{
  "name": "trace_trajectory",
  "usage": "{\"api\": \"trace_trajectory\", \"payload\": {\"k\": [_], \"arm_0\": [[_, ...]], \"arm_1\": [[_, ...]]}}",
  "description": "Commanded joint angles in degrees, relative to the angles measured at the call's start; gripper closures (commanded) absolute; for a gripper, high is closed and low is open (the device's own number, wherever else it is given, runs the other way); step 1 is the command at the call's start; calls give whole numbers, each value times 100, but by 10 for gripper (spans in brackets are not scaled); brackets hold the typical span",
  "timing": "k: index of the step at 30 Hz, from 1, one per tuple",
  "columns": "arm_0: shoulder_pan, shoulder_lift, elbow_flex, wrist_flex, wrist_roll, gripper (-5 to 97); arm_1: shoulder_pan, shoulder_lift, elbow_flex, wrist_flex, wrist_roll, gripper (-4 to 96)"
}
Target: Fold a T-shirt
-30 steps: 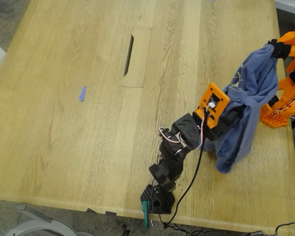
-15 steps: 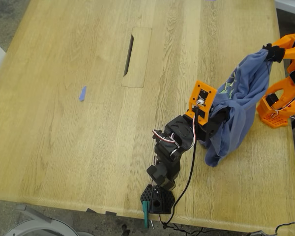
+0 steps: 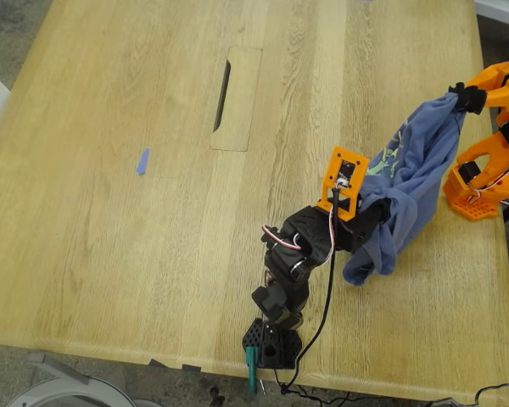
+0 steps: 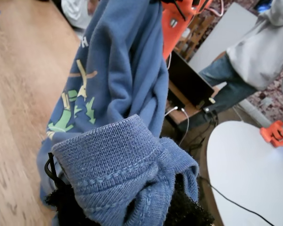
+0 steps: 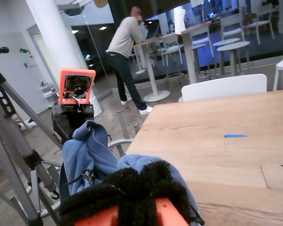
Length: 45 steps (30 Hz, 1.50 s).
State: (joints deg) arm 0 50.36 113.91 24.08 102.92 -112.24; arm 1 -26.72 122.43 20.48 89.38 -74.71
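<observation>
My first end effector [image 3: 366, 214], on the black arm nearest the exterior camera, is clamped on a hem of the T-shirt [image 3: 405, 186]. The shirt hangs bunched in the air between both arms, above the counter [image 3: 153, 220] near the exterior view's right edge. Farther off, my second end effector [image 3: 465, 95] pinches another edge. No fold looks made; spreading it flat and every fold remain.

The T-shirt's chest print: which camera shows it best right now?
The first wrist view: the T-shirt hangs close, its green-yellow print large and unobstructed. The exterior view shows the print only as a small sliver. The second wrist view shows bunched blue fabric, no print.
</observation>
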Motion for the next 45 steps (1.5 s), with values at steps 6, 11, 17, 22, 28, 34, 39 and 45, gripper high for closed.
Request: {"api": "trace_trajectory", "payload": {"k": [6, 11, 17, 22, 28, 34, 39, 45], "arm_0": [[-26, 721, 668, 62, -220, 919], [-26, 1063, 1230, 44, -272, 919], [-53, 1696, 2382, -369, -281, 919], [-167, 2320, 3560, -993, -246, 919], [-352, 2971, 4852, -1626, -176, 919], [-738, 3656, 6135, -2312, 0, 919], [-1222, 4157, 7031, -2848, 132, 919], [-1644, 4570, 7778, -3164, 272, 919]], "arm_1": [[62, 193, 35, 176, 70, 913], [62, 352, 255, 264, 79, 913], [53, 580, 606, 404, 97, 913], [35, 984, 1415, 272, 88, 913], [70, 1802, 3252, -404, 97, 913], [316, 2646, 5546, -1705, 26, 913], [606, 2892, 7022, -3067, 0, 913], [940, 3050, 8016, -3647, -18, 913]]}}
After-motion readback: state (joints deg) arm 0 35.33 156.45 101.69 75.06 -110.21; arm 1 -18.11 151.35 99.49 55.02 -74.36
